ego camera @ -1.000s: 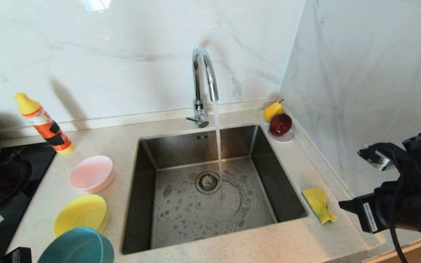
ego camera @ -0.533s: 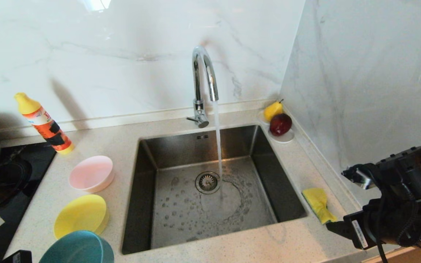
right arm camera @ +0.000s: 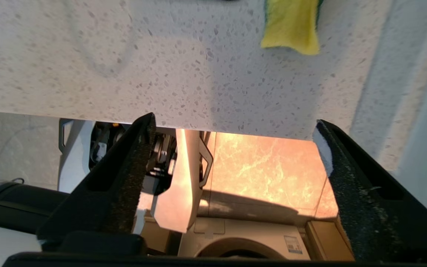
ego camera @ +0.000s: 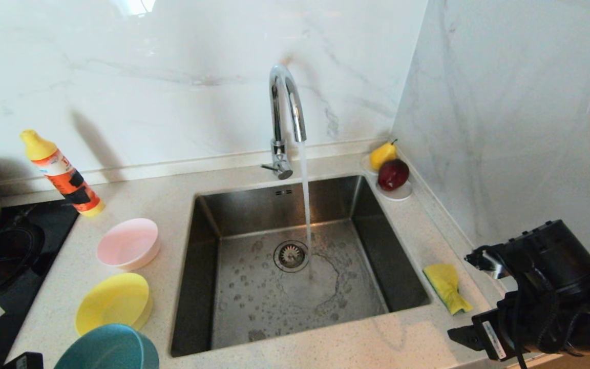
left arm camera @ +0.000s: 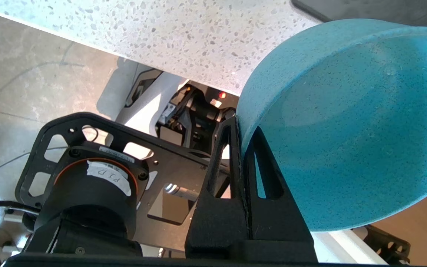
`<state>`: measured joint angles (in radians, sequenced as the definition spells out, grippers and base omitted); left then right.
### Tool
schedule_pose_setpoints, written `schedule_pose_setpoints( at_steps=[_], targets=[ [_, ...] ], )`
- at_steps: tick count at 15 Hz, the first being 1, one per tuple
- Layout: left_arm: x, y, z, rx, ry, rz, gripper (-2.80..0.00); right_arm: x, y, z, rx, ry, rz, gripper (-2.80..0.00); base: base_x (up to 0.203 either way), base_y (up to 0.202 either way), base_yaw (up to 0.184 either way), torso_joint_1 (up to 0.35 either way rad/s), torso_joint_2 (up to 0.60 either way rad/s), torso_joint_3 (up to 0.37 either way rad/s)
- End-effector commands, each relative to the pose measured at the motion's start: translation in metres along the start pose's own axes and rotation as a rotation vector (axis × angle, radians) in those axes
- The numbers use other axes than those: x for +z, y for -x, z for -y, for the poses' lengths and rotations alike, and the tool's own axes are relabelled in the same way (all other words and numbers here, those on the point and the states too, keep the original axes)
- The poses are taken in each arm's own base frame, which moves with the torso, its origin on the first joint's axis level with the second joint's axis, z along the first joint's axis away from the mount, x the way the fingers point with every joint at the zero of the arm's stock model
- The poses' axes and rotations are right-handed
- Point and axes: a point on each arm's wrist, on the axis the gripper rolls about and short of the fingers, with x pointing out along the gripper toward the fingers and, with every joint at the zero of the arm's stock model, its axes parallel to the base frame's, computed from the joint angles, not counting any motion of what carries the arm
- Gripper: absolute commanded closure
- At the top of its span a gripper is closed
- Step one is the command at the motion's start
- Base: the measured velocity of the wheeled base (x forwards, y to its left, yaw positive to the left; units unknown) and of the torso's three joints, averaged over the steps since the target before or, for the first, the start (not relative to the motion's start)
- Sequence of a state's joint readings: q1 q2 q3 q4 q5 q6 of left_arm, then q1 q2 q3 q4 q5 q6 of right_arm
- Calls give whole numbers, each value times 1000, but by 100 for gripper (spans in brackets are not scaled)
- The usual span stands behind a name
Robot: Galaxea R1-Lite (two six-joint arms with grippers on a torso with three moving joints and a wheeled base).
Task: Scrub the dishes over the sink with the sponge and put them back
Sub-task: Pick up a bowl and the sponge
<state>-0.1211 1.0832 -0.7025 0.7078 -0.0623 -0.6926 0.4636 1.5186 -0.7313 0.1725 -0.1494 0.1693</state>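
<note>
Blue plastic sits pinched at the worktop's near left corner: the left gripper (left arm camera: 244, 148) has its fingers clamped tight on the rim of the light blue bowl (ego camera: 108, 348), one finger inside the wall and one outside, so the bowl tips up off the stone and is ready, I judge, to be carried over the basin. At the near right corner the right gripper (right arm camera: 232, 148) hangs at the worktop's front edge with its fingers spread wide and nothing between them, lined up towards the sponge (ego camera: 446, 287), which lies flat on the narrow strip of worktop between the sink's right rim and the wall, yellow face up with a sliver of green at one side. That wide spread suits a soft, irregular pad.

Farther along the left edge the yellow bowl (ego camera: 113, 302) and then the pink bowl (ego camera: 128, 243) wait upright, well apart from the sponge. The steel sink (ego camera: 208, 266) lies between them, water falling from the chrome tap (ego camera: 287, 102) just beside the drain strainer (ego camera: 291, 255). At the far right corner a pear (ego camera: 382, 154) and a red apple (ego camera: 393, 174) share a white saucer (ego camera: 400, 193); a detergent bottle (ego camera: 62, 174) leans at the far left.
</note>
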Motion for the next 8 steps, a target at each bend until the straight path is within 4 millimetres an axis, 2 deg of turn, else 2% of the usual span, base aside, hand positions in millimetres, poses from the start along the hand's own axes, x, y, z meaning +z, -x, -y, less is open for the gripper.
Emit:
schedule_pose_setpoints(
  at_steps=[1,4,8],
  targets=[
    [0,2,0,-2,4,4,0,-5,-14,-1,-6,1,-21,-280,0,0,0,0,0,0],
    [0,1,0,0,4,1,0,-9,-33,-2,-8,-3,-11,-280,0,0,0,0,0,0],
    [-1,2,-1,3,4,-2,0,-11,-43,-1,-17,-5,-39,-280,0,0,0,0,0,0]
  ],
)
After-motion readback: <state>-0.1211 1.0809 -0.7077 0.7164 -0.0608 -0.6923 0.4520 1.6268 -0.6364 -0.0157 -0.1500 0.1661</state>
